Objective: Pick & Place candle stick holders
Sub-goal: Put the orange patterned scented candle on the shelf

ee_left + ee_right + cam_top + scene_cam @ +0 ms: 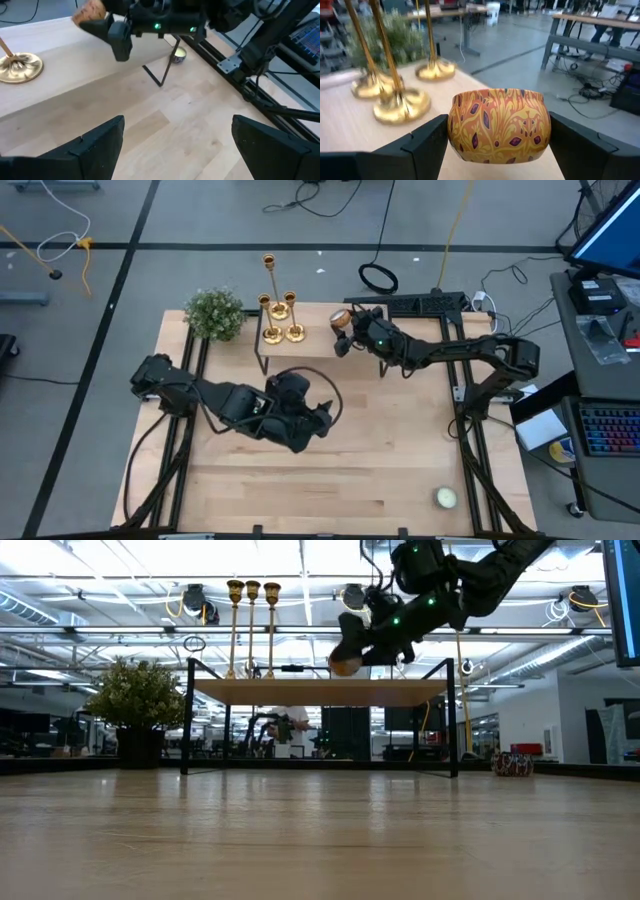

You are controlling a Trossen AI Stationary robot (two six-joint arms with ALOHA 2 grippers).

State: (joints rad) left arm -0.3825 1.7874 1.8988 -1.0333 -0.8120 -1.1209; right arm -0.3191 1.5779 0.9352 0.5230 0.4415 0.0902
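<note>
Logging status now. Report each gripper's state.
Left gripper: open, empty, over the table.
Right gripper: shut on the round orange-and-yellow patterned tin above the raised shelf.

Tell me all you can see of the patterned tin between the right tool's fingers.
The patterned tin is a short round container, seemingly metal, with bulging sides printed in orange and yellow swirls with purple leaf shapes. It is upright, clamped on both sides by the right tool, and held over the raised wooden shelf near its right end. The low view shows it just above the shelf surface. Three gold candle stick holders stand beyond it.
</note>
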